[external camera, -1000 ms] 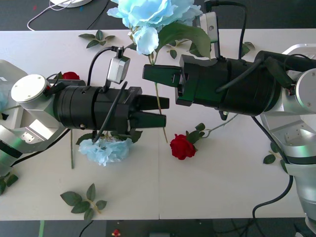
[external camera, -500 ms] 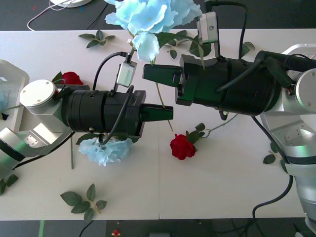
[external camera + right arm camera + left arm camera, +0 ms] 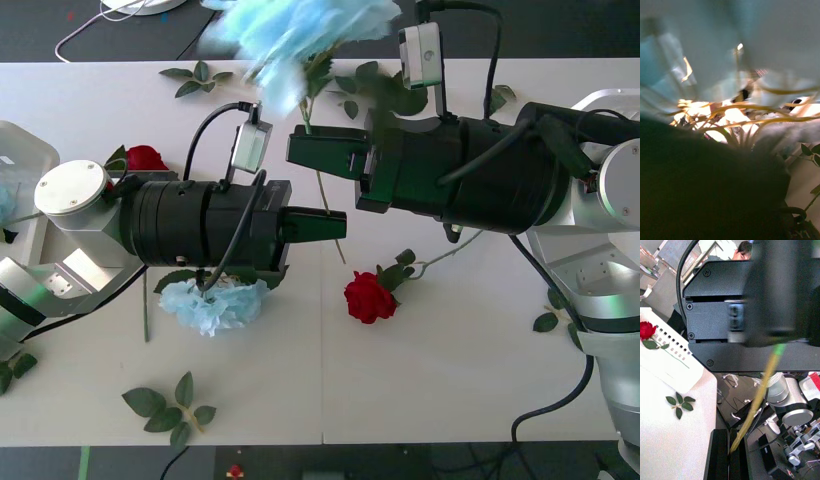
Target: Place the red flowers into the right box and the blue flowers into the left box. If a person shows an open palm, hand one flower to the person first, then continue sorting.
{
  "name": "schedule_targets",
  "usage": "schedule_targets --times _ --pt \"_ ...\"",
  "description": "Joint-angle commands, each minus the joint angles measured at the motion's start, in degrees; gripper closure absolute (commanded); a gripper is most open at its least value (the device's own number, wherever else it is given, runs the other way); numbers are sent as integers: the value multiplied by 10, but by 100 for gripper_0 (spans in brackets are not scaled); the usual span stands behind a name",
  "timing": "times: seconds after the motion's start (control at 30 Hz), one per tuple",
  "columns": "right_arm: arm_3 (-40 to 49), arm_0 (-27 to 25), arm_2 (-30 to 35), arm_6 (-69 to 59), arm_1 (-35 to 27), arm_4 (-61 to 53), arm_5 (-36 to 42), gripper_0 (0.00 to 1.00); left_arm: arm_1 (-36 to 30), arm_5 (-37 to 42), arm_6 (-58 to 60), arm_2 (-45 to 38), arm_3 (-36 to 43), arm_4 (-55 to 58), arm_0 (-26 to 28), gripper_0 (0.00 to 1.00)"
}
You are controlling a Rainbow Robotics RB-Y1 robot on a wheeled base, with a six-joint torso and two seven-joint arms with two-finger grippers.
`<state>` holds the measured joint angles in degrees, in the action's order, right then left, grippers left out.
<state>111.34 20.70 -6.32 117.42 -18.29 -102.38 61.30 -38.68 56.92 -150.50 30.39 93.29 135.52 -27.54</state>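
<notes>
Left gripper point(image 3: 335, 226): black fingers pressed together on the thin yellow-green stem point(image 3: 756, 401) of a blue flower; the left wrist view shows the stem pinched at their tips.
Right gripper point(image 3: 300, 147): just beyond the left one, towards 12 o'clock, its tip beside the same stem higher up; I cannot tell whether its fingers are parted or closed.
Held blue flower point(image 3: 300, 35): big, fluffy pale-blue head at 12 o'clock from the left gripper, raised off the table point(image 3: 450, 340), with broad green leaves below it.
Long axis: the stem runs roughly 12 to 6 o'clock, crossing both grippers' tips.
Nearer arm: the left one, I'd judge; it has the stem, and its side is where the left box point(image 3: 25, 150) sits, at 9 o'clock.
Second blue flower point(image 3: 212, 305): lying on the table under the left arm, soft and ruffled.
Red flowers: one tight, deep-red rose point(image 3: 369, 297) at 5 o'clock from the left gripper; another point(image 3: 145, 157) near the left box.
Right box point(image 3: 672, 356): white, lattice-walled, holding a red rose point(image 3: 646, 330).
Loose leaf sprig point(image 3: 172, 403): at 7 o'clock, flat, dark green.
</notes>
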Motion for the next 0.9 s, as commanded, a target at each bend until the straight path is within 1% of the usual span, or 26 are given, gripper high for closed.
schedule_targets --times 0.03,0.3,0.47,0.57,0.73,0.77,0.87,0.9 --pt "19 -4 -5 35 3 -4 -5 0 -22 -7 -10 5 15 13 -23 100" --pt "20 -4 -5 42 3 -5 -9 0 -26 -6 -10 -9 15 24 -23 100" --pt "19 -4 -5 43 3 -5 -11 0 -59 -6 14 -49 23 18 -23 100" --pt "19 -4 -6 43 1 -5 -13 0 -89 -6 60 -80 37 -17 -23 100" --pt "19 -4 -5 42 -5 -5 -14 0 -169 -4 167 -142 71 -95 -23 100" --pt "19 -4 -4 42 -8 -5 -14 0 -198 0 201 -158 79 -107 -23 100" --pt "19 -5 -4 42 -15 -5 -14 0 -248 14 246 -177 85 -118 -23 100" --pt "19 -6 -1 41 -19 -5 -14 0 -274 27 268 -185 84 -118 -23 100"
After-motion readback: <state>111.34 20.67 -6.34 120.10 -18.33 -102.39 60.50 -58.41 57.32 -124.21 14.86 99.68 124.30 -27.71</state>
